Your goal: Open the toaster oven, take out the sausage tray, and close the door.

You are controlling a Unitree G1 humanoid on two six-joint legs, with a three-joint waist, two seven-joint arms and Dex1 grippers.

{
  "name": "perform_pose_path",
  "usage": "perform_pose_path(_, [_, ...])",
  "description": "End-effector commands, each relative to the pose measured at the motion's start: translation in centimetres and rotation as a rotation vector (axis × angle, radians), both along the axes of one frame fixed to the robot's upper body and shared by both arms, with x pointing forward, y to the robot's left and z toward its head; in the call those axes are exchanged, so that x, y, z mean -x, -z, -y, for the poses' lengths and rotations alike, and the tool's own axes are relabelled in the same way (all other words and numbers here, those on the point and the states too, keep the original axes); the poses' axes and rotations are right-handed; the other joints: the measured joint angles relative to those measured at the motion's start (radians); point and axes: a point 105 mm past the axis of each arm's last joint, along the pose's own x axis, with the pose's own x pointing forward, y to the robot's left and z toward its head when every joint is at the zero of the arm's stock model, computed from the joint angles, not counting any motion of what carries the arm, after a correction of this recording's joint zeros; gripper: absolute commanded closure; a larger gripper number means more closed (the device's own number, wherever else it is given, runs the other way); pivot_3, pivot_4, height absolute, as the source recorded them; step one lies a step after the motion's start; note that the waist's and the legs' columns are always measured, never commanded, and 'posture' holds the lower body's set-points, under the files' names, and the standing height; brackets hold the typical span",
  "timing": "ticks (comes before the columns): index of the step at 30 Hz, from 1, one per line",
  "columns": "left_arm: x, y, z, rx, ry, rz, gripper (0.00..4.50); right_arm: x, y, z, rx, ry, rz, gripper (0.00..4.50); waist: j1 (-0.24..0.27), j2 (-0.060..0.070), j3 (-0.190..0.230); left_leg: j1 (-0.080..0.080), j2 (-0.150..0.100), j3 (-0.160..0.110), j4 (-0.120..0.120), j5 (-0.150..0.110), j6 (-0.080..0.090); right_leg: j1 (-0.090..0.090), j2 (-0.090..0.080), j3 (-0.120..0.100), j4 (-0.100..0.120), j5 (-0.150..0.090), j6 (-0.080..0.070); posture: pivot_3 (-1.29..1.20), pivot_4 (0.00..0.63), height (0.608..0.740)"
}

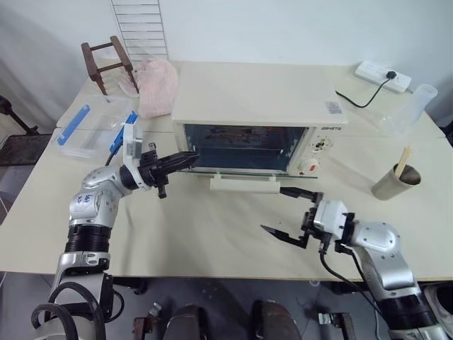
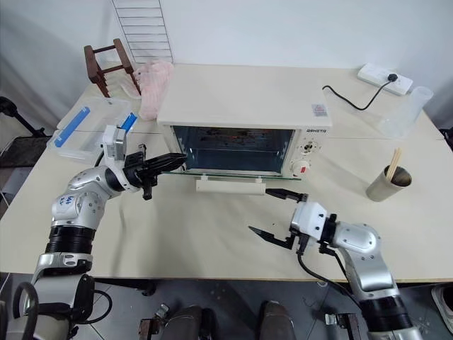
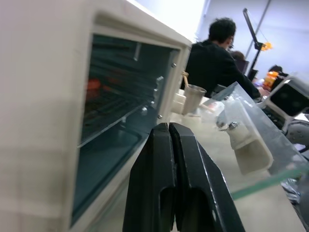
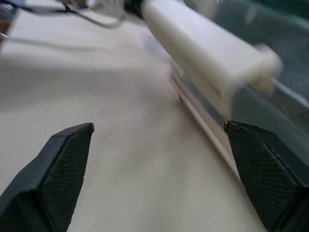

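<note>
- The toaster oven (image 1: 258, 106) stands on the table (image 1: 212, 234) with the door (image 2: 223, 175) only partly open, its cream handle (image 1: 241, 184) out front.
- Inside, on the wire rack, something red-orange glows in the left wrist view; the sausage tray itself cannot be made out.
- The left pincer (image 1: 190, 159) is clenched on nothing, tips at the left edge of the oven mouth.
- The right pincer (image 1: 289, 212) is released, spread wide just before the handle's right end.
- A clear plastic box (image 1: 95, 126) with blue clips sits by the oven's left side.
- A metal cup (image 1: 396, 183) holds a wooden stick.
</note>
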Motion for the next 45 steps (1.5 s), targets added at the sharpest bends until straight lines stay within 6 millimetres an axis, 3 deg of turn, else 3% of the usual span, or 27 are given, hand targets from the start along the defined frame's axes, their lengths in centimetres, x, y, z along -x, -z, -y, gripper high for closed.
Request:
perform_pose_path(1, [0.7,0.9,0.3,-0.054,0.048,0.012,4.45,1.3,-0.5,2.8,0.009,0.108,0.021,0.0,0.008,0.0,0.0,0.0,0.0,0.0,0.0,0.0,0.0,0.0,0.0,0.0,0.0,0.0,0.0,0.0,0.15,0.74])
perform_pose_path(5, [1.4,2.5,0.5,-0.116,0.093,0.014,4.45,2.8,0.2,5.7,0.026,0.237,-0.034,0.0,0.013,0.0,0.0,0.0,0.0,0.001,0.0,0.0,0.0,0.0,0.0,0.001,-0.001,0.0,0.0,0.0,0.15,0.74])
perform_pose_path(8, [1.5,3.6,0.5,-0.146,0.082,0.02,4.45,3.5,-0.4,7.5,0.012,0.333,-0.034,0.0,0.012,0.0,0.0,0.001,0.0,0.001,0.0,0.0,0.0,0.001,0.0,0.001,-0.002,0.0,0.0,0.0,0.15,0.74])
perform_pose_path(11, [1.2,4.9,0.4,-0.182,0.041,0.04,4.45,3.5,-2.1,8.7,-0.005,0.419,0.011,0.0,0.01,0.0,0.0,0.001,0.0,0.002,0.0,0.0,0.0,0.001,0.0,0.002,-0.002,0.0,0.0,0.0,0.15,0.74])
perform_pose_path(14, [1.0,5.9,0.2,-0.211,-0.002,0.065,4.45,3.0,-4.1,8.6,0.006,0.448,0.091,0.0,0.01,0.0,0.0,0.002,0.001,0.003,0.0,0.0,0.0,0.001,0.0,0.004,-0.002,0.0,0.0,0.0,0.15,0.74])
perform_pose_path(20, [1.7,6.8,0.2,-0.236,0.002,0.076,4.45,1.6,-5.9,4.6,0.075,0.323,0.219,0.0,0.011,0.0,0.0,0.001,0.001,0.003,0.0,0.0,0.0,0.0,0.0,0.003,-0.001,0.0,0.0,0.0,0.15,0.74])
perform_pose_path(23, [1.6,6.9,0.2,-0.225,-0.039,0.093,3.91,0.5,-6.4,1.4,0.095,0.243,0.285,0.0,0.007,0.0,0.0,0.002,0.001,0.003,0.001,0.0,0.0,0.0,0.0,0.003,0.0,0.0,0.0,0.0,0.15,0.74])
perform_pose_path(26, [2.0,6.0,0.0,-0.127,-0.076,0.105,3.02,-0.7,-6.8,-1.2,0.096,0.206,0.344,0.0,0.008,0.0,0.0,0.001,0.001,0.003,0.001,0.0,0.0,-0.001,0.0,0.003,0.001,0.0,0.0,0.0,0.15,0.74])
perform_pose_path(29, [2.6,5.3,-1.4,-0.059,-0.167,0.106,2.06,-2.6,-6.2,-4.0,0.128,0.191,0.366,0.0,-0.002,0.0,0.0,0.001,0.001,0.003,0.001,0.0,0.0,-0.001,0.0,0.003,0.001,0.0,0.0,0.0,0.15,0.74])
perform_pose_path(33, [3.6,4.9,-3.2,-0.029,-0.261,0.113,0.83,-5.0,-5.3,-6.3,0.191,0.217,0.384,0.0,-0.013,0.0,0.0,0.001,0.001,0.002,0.001,0.0,0.0,-0.001,-0.001,0.003,0.003,0.0,0.0,0.0,0.15,0.74])
perform_pose_path(36, [4.3,4.6,-5.9,0.018,-0.424,0.106,0.01,-7.4,-5.4,-8.6,0.217,0.287,0.435,0.0,-0.019,0.0,0.0,0.001,0.001,0.001,0.001,0.0,0.0,-0.001,-0.003,0.002,0.004,0.0,0.0,0.0,0.15,0.74])
perform_pose_path(41, [5.4,4.4,-8.2,0.051,-0.597,0.127,0.01,-10.5,-6.4,-10.7,0.256,0.416,0.538,0.0,-0.037,0.0,0.0,0.001,0.003,0.001,0.0,0.0,0.0,-0.003,-0.003,0.002,0.005,0.0,-0.001,0.0,0.15,0.74])
perform_pose_path(45, [6.1,4.6,-7.8,0.053,-0.608,0.113,0.01,-12.6,-6.1,-10.8,0.41,0.543,0.624,0.0,-0.034,0.0,0.0,0.0,0.001,0.0,0.0,0.0,0.0,-0.003,-0.007,0.001,0.006,0.0,0.0,0.0,0.15,0.74])
